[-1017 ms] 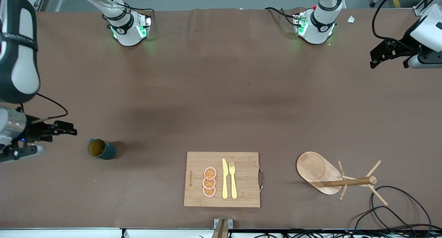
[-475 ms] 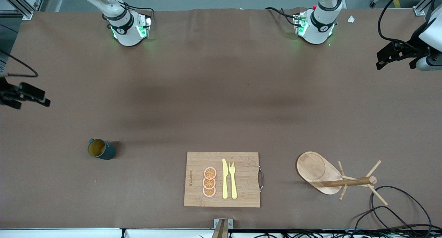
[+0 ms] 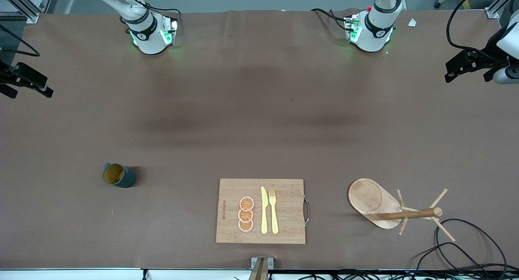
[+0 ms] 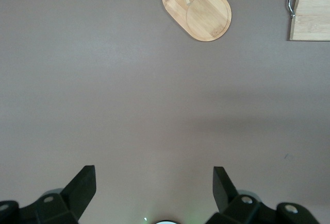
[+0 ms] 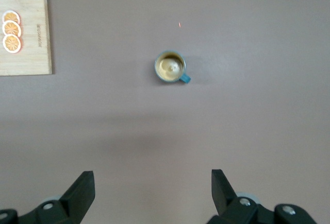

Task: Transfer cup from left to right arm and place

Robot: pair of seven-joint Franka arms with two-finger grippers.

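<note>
Tool positions are seen at the two ends of the worktop: the left tool (image 3: pixel 466 65) is held open and empty over the edge at the left arm's end, and the right tool (image 3: pixel 28 83) is held open and empty over the edge at the right arm's end. The cup (image 3: pixel 118 175) is stood upright on the worktop toward the right arm's end, well apart from both, with its handle turned toward that end's edge. The placement appears to be done, so only a clean retreat is judged to remain. Both tools are best kept high and spread, and carried away without passing low over the cup. The bamboo cutting board (image 3: pixel 284 209), set near the worktop's front edge, and the wooden mug tree (image 3: pixel 389 209) beside it are left undisturbed.
</note>
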